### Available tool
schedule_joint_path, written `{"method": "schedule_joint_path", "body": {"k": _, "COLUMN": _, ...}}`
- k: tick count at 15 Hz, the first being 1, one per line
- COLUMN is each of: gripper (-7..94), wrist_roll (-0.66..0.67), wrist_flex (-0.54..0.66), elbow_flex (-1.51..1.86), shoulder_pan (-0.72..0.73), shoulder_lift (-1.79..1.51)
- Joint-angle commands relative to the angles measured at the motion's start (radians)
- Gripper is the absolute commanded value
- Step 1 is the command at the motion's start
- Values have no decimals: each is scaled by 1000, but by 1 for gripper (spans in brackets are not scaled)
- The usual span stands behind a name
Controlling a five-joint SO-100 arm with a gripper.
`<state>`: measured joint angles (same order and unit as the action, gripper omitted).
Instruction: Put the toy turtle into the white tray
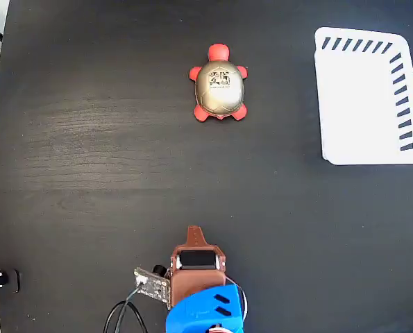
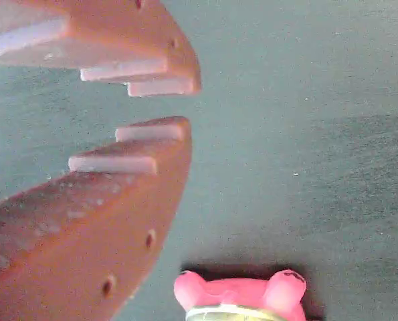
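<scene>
Taking the toy turtle (image 1: 219, 87) as our landmark and reading the fixed view from left to right, we find only bare dark table (image 1: 81, 152) to its left, then the turtle itself near the upper middle, then the white tray (image 1: 362, 104) well apart to its right and at about the same height in the picture. Our gripper (image 1: 194, 232) sits far below the turtle and slightly left of it, at the bottom edge, its tip pointing up the picture toward the toy. The coming reach therefore runs almost straight ahead from the gripper. The turtle's long axis runs up and down in this view, its red head at the far end, so the tail end faces us. In the wrist view the gripper (image 2: 157, 105) shows its two orange fingers slightly parted with nothing between them, and the turtle's (image 2: 239, 294) red rear feet peek in at the lower edge, clear of the fingers. We count one turtle, one tray, one arm. We judge the grasp not yet begun.
</scene>
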<state>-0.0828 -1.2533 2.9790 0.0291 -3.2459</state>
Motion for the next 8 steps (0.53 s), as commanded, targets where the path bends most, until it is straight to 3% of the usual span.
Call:
{"method": "schedule_joint_path", "body": {"k": 1, "gripper": 0, "wrist_roll": -17, "wrist_flex": -12, "elbow_flex": -51, "shoulder_pan": 8, "shoulder_lift": -5}}
{"method": "schedule_joint_path", "body": {"k": 8, "gripper": 0, "wrist_roll": -17, "wrist_flex": -12, "elbow_flex": -51, "shoulder_pan": 8, "shoulder_lift": -5}}
